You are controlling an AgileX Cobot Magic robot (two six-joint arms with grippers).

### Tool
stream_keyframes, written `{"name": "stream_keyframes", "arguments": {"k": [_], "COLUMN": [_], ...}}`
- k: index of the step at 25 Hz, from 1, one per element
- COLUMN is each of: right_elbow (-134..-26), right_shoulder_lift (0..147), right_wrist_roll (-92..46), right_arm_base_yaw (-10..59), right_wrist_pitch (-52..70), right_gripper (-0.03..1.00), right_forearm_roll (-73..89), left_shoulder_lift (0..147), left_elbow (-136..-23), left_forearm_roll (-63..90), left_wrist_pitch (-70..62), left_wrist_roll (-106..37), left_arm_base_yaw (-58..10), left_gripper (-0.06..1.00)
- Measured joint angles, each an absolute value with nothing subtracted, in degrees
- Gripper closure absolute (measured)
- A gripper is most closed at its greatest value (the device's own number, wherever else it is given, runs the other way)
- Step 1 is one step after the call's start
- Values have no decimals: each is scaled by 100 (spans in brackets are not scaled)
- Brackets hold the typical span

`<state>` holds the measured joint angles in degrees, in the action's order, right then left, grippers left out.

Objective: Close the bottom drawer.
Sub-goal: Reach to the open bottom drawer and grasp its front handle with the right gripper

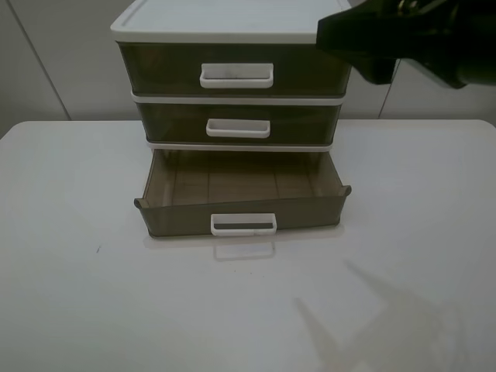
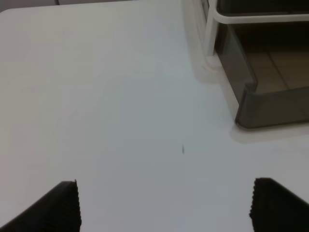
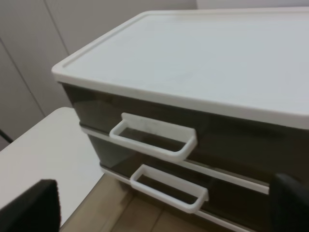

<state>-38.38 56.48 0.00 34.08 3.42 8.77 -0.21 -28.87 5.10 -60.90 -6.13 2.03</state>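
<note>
The bottom drawer point(image 1: 242, 211) of the three-drawer unit point(image 1: 232, 85) is pulled out and empty, smoky-brown with a small white loop handle point(image 1: 242, 224). Its front left corner shows in the left wrist view point(image 2: 270, 104). My left gripper point(image 2: 164, 203) is open, well above the white table, left of and in front of the drawer. My right gripper point(image 3: 164, 208) is open, high up near the unit's top right, facing the top drawer point(image 3: 159, 130) and middle drawer point(image 3: 169, 186). The right arm point(image 1: 403, 35) shows at the upper right of the exterior view.
The white table point(image 1: 93, 294) spreads around the unit, with a small dark speck point(image 1: 98, 249) at the left. A pale wall point(image 1: 54, 62) stands behind the unit.
</note>
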Motion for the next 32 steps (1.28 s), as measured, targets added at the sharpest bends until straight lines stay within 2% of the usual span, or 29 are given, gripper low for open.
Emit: {"name": "stream_keyframes", "arguments": {"k": [4, 6, 8, 11, 12, 14, 20, 27, 32], "right_elbow": [-3838, -3808, -3641, -3052, -2850, -2358, -1419, -1344, -1357], "right_shoulder_lift": [6429, 6785, 7066, 7196, 7196, 7196, 7767, 9334, 10467], "right_wrist_roll": [0, 0, 0, 0, 0, 0, 0, 0, 498], "right_arm_base_yaw": [3607, 3631, 3716, 4010, 4144, 4386, 4947, 4981, 4992], "right_wrist_pitch": [0, -56, -114, -522, -858, -1755, -4083, -5800, -6781], "right_gripper": [23, 29, 43, 76, 84, 90, 95, 95, 95], "right_forearm_roll": [877, 877, 890, 1054, 1133, 1369, 1912, 1414, 986], "left_shoulder_lift": [-21, -21, -21, -21, -21, -21, -21, -21, -21], "left_elbow": [-2887, -2887, -2887, -2887, -2887, -2887, -2887, -2887, -2887], "left_forearm_roll": [510, 510, 510, 510, 510, 510, 510, 510, 510], "left_wrist_pitch": [-6090, -6090, -6090, -6090, -6090, -6090, -6090, -6090, -6090], "left_wrist_roll": [-613, -613, -613, -613, -613, -613, -613, -613, -613], "left_arm_base_yaw": [203, 203, 203, 203, 203, 203, 203, 203, 203], "left_gripper": [23, 23, 23, 23, 23, 23, 23, 23, 23]}}
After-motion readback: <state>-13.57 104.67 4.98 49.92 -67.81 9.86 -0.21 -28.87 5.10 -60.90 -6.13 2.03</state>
